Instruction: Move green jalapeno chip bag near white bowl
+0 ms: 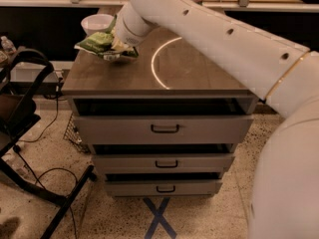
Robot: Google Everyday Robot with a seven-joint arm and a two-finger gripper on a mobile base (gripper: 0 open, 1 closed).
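Observation:
The green jalapeno chip bag (pixel 98 43) is crumpled and light green, at the back left of the cabinet top (pixel 199 73). It sits just in front of the white bowl (pixel 95 22), which stands at the back left corner. My gripper (pixel 117 48) is at the bag's right side, shut on it, with the white wrist right above. The bag's right edge looks held slightly off the wood. Part of the bowl is hidden behind the bag and the arm.
A bright ring of light (pixel 162 61) lies on the wood surface. Below the top are three drawers with handles (pixel 165 129). A black chair frame (pixel 25 113) stands to the left, and cables (pixel 55 183) trail on the floor. A counter (pixel 50 1) runs behind.

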